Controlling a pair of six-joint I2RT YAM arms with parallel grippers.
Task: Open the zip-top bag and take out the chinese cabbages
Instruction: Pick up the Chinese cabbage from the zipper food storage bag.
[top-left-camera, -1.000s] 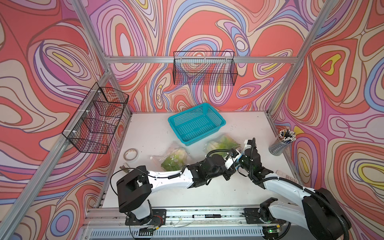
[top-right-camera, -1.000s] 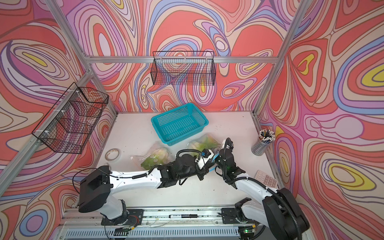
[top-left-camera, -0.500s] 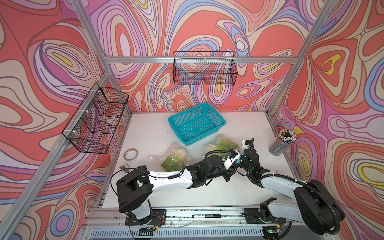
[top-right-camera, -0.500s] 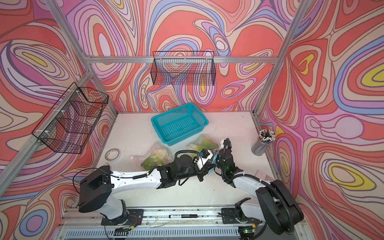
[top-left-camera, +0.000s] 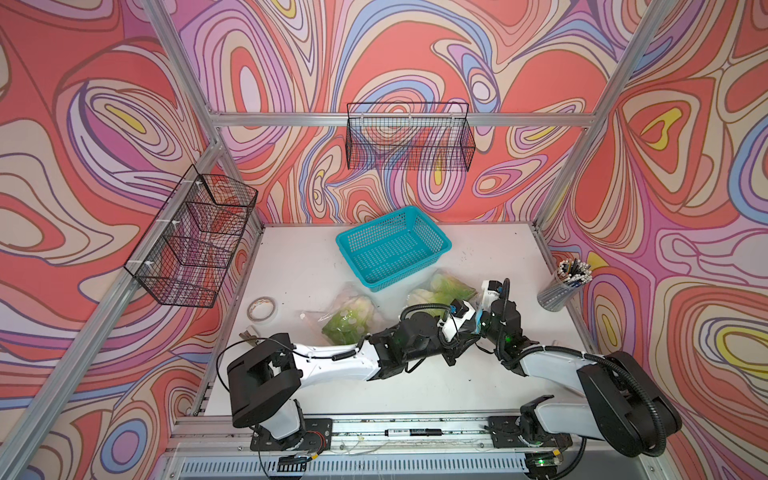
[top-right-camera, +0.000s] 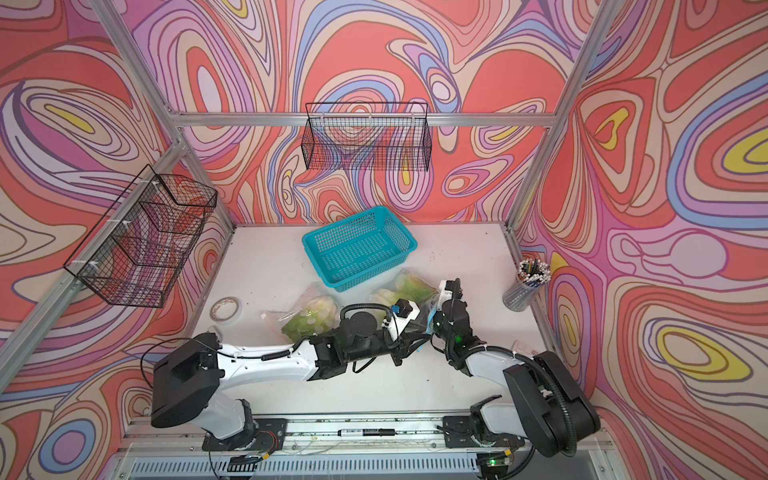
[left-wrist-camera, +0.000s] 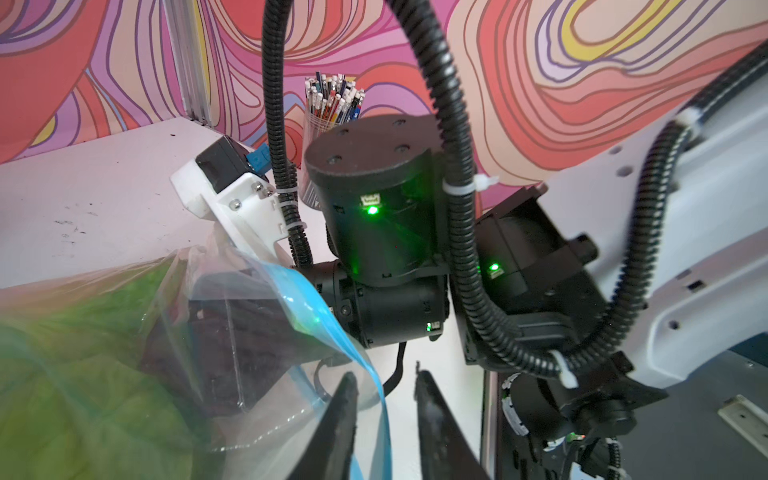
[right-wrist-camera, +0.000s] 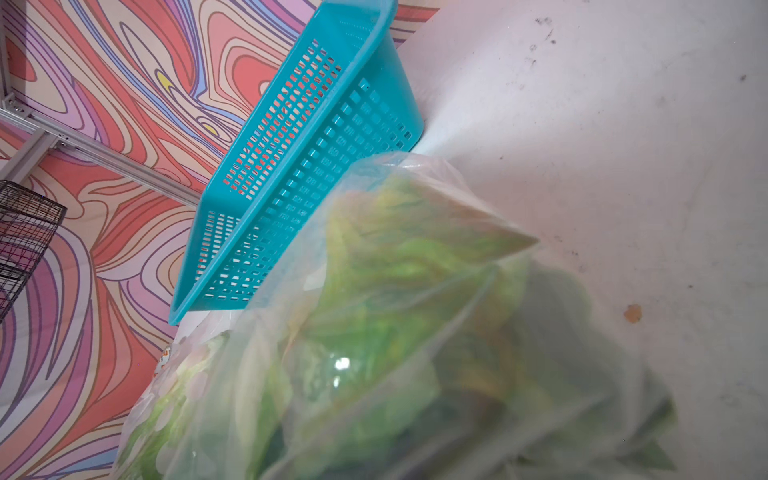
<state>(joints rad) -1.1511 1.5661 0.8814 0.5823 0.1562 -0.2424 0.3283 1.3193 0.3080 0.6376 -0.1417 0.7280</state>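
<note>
Early in the task, by the look of it: no chinese cabbages (right-wrist-camera: 374, 291) out yet, greens bagged both in the zip-top bag (top-left-camera: 444, 291) right of centre, just beside the teal basket (top-left-camera: 392, 245), and in a second bag (top-left-camera: 349, 316) to its left. At the right-hand bag's blue zip edge (left-wrist-camera: 332, 332): right gripper (left-wrist-camera: 232, 328) with jaws closed, seemingly pinching the film; left gripper (left-wrist-camera: 383, 372) with jaws narrowly parted beside that edge, gripping nothing. Left to do: spread the mouth, lift the heads out. Crowded far side by the basket; open table (top-left-camera: 457, 395) on the near side.
</note>
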